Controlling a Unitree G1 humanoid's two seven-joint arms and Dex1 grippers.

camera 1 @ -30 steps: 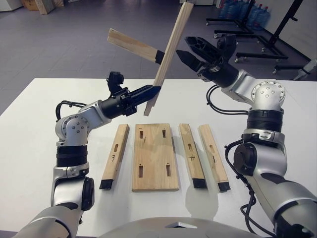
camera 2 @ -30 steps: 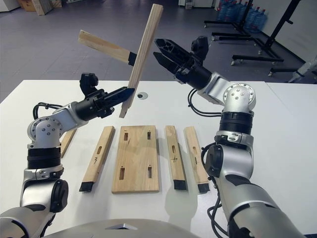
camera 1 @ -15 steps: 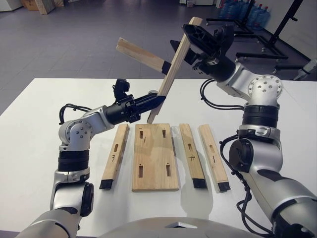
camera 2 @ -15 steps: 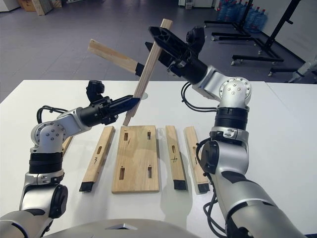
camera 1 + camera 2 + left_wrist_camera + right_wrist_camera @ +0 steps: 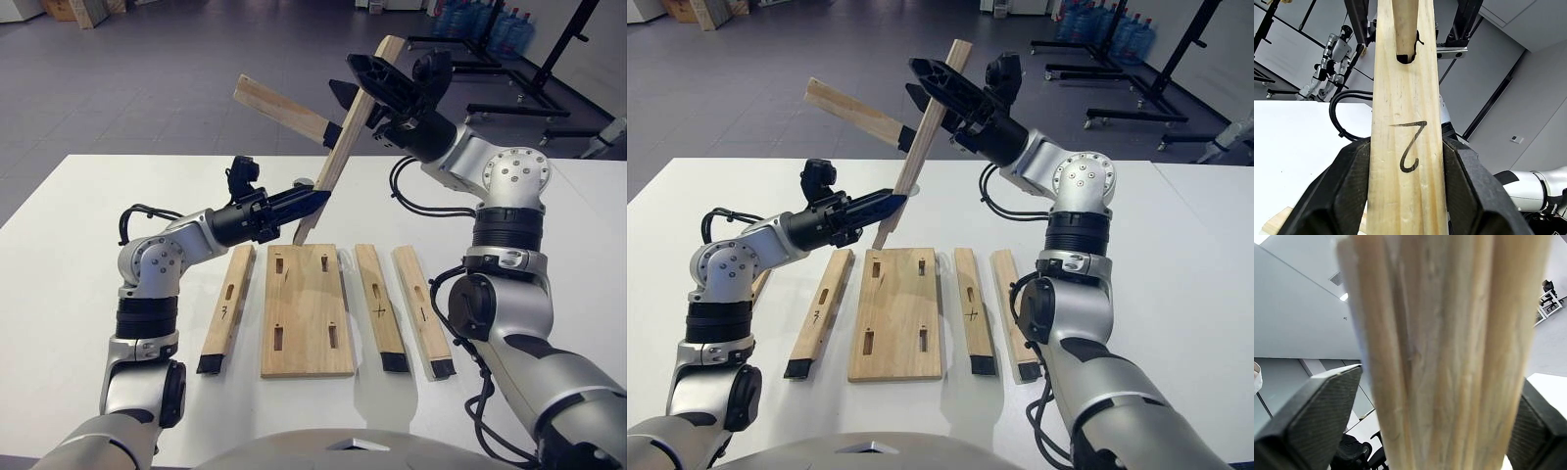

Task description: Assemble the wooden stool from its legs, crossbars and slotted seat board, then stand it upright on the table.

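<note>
Moved since a second ago: the right hand, then clear of the wood, now sits around the upper part of the raised leg. It is not yet clenched there. The left hand stays clamped on the same leg near its lower end, holding it tilted above the counter.

Judgement: with the leg bracketed at both ends, the joint can be pressed home or the leg regripped.

Count:
- One crossbar is seated through the held leg's slot.
- Three more legs lie flat, one left of the seat board and two right of it.
- One seat board, four slots.
- One wooden piece lies partly hidden beside the left arm, possibly a second crossbar.
</note>
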